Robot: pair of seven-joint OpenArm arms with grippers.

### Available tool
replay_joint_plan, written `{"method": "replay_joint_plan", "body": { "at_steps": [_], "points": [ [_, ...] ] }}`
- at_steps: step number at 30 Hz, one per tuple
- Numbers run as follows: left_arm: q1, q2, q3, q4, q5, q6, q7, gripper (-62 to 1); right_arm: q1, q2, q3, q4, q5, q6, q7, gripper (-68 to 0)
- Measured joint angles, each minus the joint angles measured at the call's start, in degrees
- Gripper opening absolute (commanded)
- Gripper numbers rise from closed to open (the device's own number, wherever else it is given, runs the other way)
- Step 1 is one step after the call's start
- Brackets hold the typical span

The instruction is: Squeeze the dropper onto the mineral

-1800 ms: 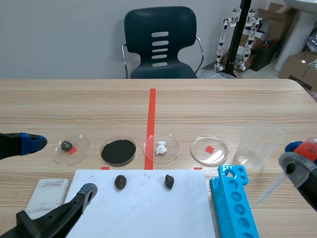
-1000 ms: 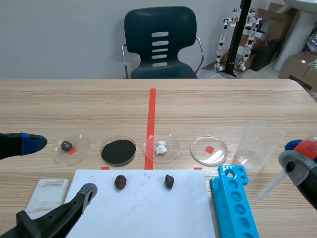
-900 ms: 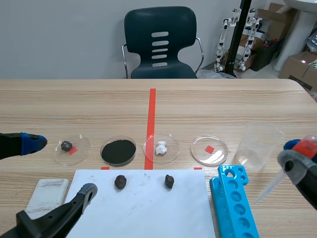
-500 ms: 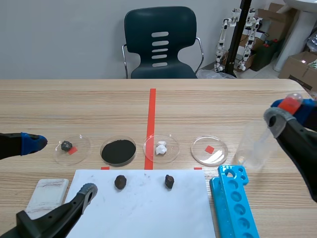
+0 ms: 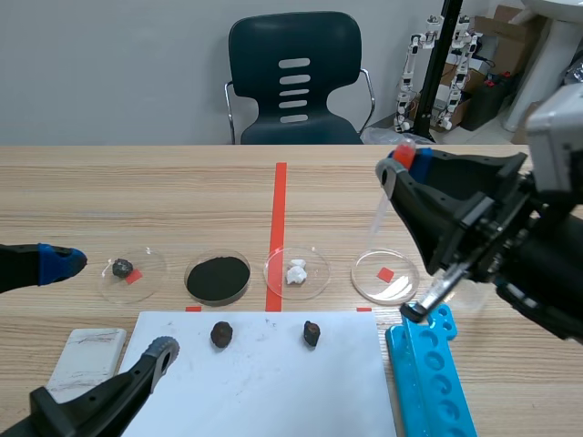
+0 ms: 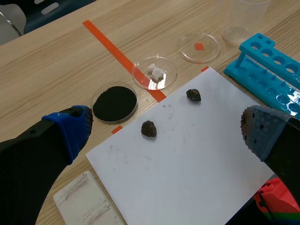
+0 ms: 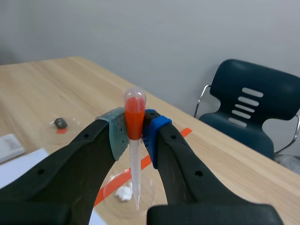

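One dropper [image 7: 136,173] clamped bulb-up in right pincer [image 7: 135,130], left pincer [image 6: 166,130] spread wide above white paper [image 6: 197,159]

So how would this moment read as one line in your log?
right gripper: shut on dropper, bulb up, above table | left gripper: open, by white paper | no drop visible

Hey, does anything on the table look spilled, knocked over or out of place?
Nothing stands out. The dishes sit in a row, both rocks lie on the paper, the rack stands upright, and the right gripper holds the dropper tip down. No spill shows.
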Motion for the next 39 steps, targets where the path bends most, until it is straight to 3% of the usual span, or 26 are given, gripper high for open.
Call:
{"method": "replay_joint_plan", "body": {
  "at_steps": [7, 17, 21, 26, 34, 39],
  "points": [
    [0.0, 0.0, 0.0, 0.0, 0.0, 0.0, 0.0, 1.4, 10.8, -4.2, -8.8, -9.1, -0.1, -9.9, -3.9, -59.2],
    [0.0, 0.0, 0.0, 0.0, 0.0, 0.0, 0.0, 1.4, 19.1, -7.3, -18.6, -21.3, -0.1, -17.9, -3.9, -59.2],
    [0.0, 0.0, 0.0, 0.0, 0.0, 0.0, 0.0, 1.4, 20.6, -8.1, -20.7, -25.1, -0.1, -19.5, -3.9, -59.2],
    [0.0, 0.0, 0.0, 0.0, 0.0, 0.0, 0.0, 1.4, 20.9, -8.7, -21.6, -27.6, -0.4, -19.3, -3.9, -59.2],
    [0.0, 0.0, 0.0, 0.0, 0.0, 0.0, 0.0, 1.4, 20.9, -8.7, -21.5, -27.8, -0.4, -19.3, -5.6, -59.2],
    [0.0, 0.0, 0.0, 0.0, 0.0, 0.0, 0.0, 1.4, 20.9, -8.7, -21.5, -27.8, -0.6, -20.9, -6.7, -59.2]
  ]
}}
